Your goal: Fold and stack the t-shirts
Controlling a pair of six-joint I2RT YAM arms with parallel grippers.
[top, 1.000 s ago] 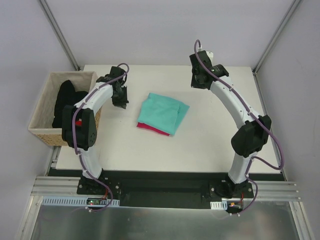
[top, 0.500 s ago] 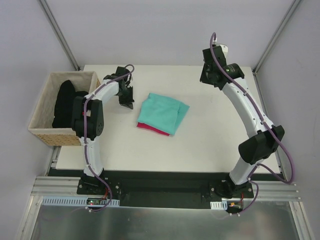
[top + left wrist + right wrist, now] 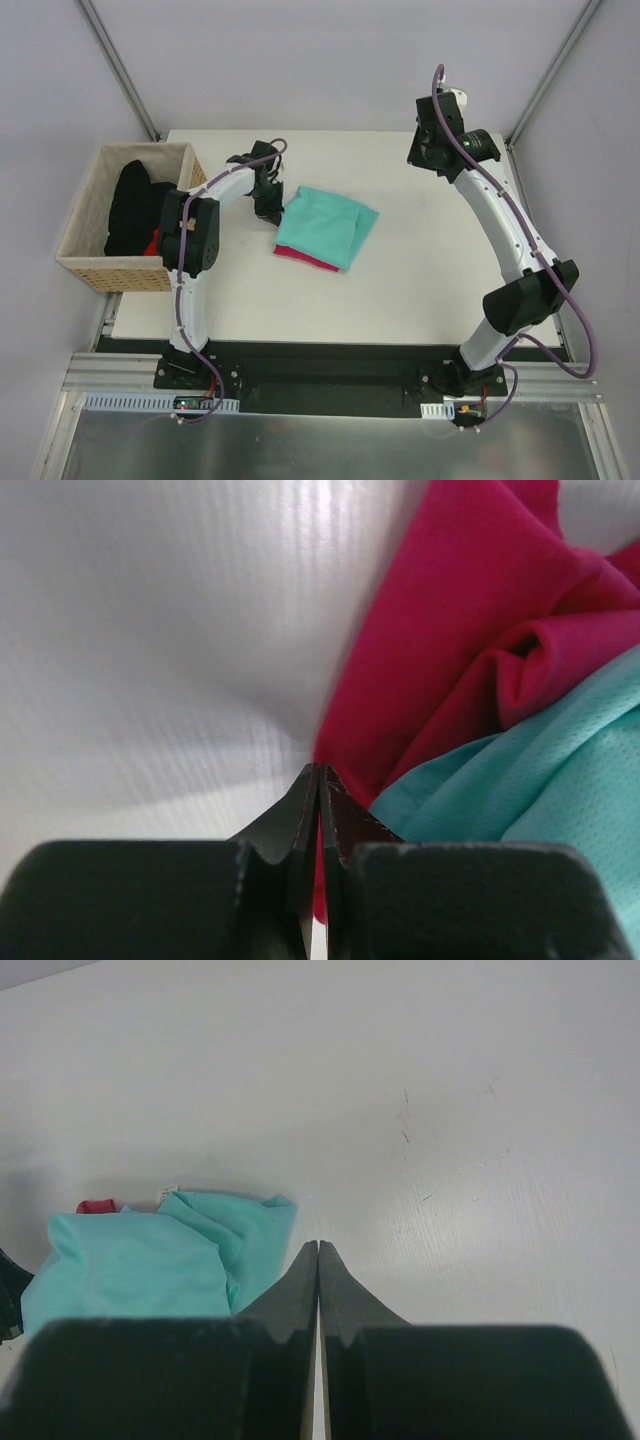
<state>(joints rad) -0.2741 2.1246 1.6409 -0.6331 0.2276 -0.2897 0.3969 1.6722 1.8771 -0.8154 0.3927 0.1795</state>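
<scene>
Left gripper, right gripper both closed, empty — you should nudge the pink t-shirt edge squarely under the teal t-shirt.

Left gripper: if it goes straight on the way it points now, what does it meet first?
Most likely the pink t-shirt, its edge right ahead of the shut left gripper; the teal t-shirt lies further right. Contact can't be judged.
</scene>
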